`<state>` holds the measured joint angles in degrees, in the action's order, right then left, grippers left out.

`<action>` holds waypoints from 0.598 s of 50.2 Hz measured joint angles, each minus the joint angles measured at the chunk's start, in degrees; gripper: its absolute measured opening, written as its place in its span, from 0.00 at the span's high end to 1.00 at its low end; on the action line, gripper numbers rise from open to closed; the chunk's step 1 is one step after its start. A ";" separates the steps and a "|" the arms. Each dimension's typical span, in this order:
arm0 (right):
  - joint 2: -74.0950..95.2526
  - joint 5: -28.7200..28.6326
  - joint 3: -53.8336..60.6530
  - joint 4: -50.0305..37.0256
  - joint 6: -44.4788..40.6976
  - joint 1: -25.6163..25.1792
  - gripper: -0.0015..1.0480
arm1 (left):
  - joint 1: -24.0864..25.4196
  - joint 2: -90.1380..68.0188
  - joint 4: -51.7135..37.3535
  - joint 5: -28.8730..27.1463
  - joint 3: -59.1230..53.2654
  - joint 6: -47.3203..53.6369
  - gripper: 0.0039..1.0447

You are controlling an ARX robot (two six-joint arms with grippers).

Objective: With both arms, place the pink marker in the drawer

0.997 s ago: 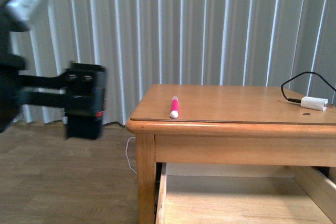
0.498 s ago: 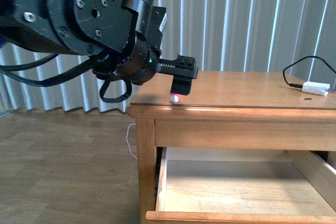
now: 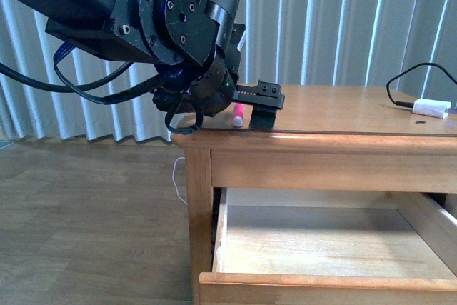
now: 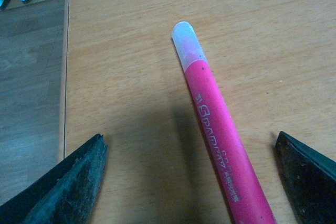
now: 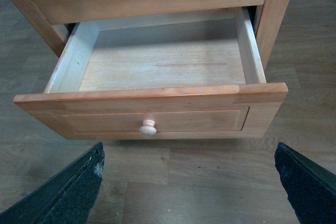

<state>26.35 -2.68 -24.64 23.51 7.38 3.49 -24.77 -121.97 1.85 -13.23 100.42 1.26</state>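
Left gripper [image 4: 190, 140], mine: jaws wide, empty, straddling the pink marker [image 4: 212, 114], flat on the tabletop [image 4: 121, 51] near its edge. Handling: I should lower, centre on the barrel, close squarely. Right gripper [image 5: 188, 148]: wide open, empty, facing the open drawer [image 5: 152, 94].

- Wood table [image 3: 343, 116], honey color, smooth top, w/ a thick leg [image 3: 199, 212] at the front left corner.
- White adapter [image 3: 432, 108] lies on the table top, far right.
- Black cable [image 3: 403, 75] loops up from the adapter.
- Gray-white curtain [image 3: 343, 19] w/ long folds hangs behind the table.
- Brown wood floor [image 3: 93, 219].
- Thin white cord [image 3: 176, 176] hangs by that leg.
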 joint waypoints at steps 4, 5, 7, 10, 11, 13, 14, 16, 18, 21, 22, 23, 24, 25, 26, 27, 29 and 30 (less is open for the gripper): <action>0.00 0.00 0.00 0.00 0.00 0.00 0.09 | -0.09 -0.33 0.90 0.26 0.83 0.02 0.06; 0.00 0.00 0.00 0.00 0.00 0.00 0.09 | -0.11 -0.52 1.14 0.28 1.14 0.04 0.06; 0.00 0.00 0.00 0.00 0.00 0.00 0.09 | -0.20 -0.74 1.62 0.42 1.44 0.07 0.06; 0.00 0.00 0.00 0.00 0.00 0.00 0.09 | -0.22 -0.92 2.27 0.37 1.95 0.26 0.06; 0.00 0.00 0.00 0.00 0.00 0.00 0.09 | -0.24 -0.92 2.38 0.37 1.99 0.28 0.06; 0.00 0.00 0.00 0.00 0.00 0.00 0.09 | -0.26 -0.94 2.62 0.39 2.05 0.44 0.08; 0.00 0.00 0.00 0.00 0.00 0.00 0.09 | -0.28 -0.94 2.75 0.50 2.10 0.44 0.11; 0.00 0.00 0.00 0.00 0.00 0.00 0.09 | -0.35 -0.94 2.86 0.70 2.10 0.59 0.16; 0.00 0.00 0.00 0.00 0.00 0.00 0.09 | -0.39 -0.94 3.17 0.63 2.10 0.68 0.23; 0.00 0.00 0.00 0.00 0.00 0.00 0.09 | -0.50 -0.92 3.41 0.24 2.10 0.83 0.32; 0.00 0.00 0.00 0.00 0.00 0.00 0.09 | -0.55 -0.92 3.43 0.24 2.10 0.85 0.34; 0.00 0.00 0.00 0.00 0.00 0.00 0.09 | -0.59 -0.92 3.43 0.24 2.10 0.92 0.37; 0.00 0.00 0.00 0.00 0.00 0.00 0.09 | -0.61 -0.92 3.43 0.26 2.10 0.92 0.39; 0.00 0.00 0.00 0.00 0.00 0.00 0.09 | -0.63 -0.92 3.45 0.26 2.10 0.98 0.42; 0.00 0.00 0.00 0.00 0.00 0.00 0.09 | -0.63 -0.92 3.43 0.24 2.10 1.14 0.46; 0.00 0.00 0.00 0.00 0.00 0.00 0.09 | -0.66 -0.92 3.43 0.20 2.08 1.27 0.51; 0.00 0.00 0.00 0.00 0.00 0.00 0.09 | -0.66 -0.92 3.39 0.17 1.95 1.33 0.58; 0.00 0.00 0.00 0.00 0.00 0.00 0.09 | -0.63 -0.90 3.30 0.13 1.81 1.42 0.61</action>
<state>26.35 -2.68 -24.64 23.51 7.38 3.49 -25.41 -122.87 5.15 -13.10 102.24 2.68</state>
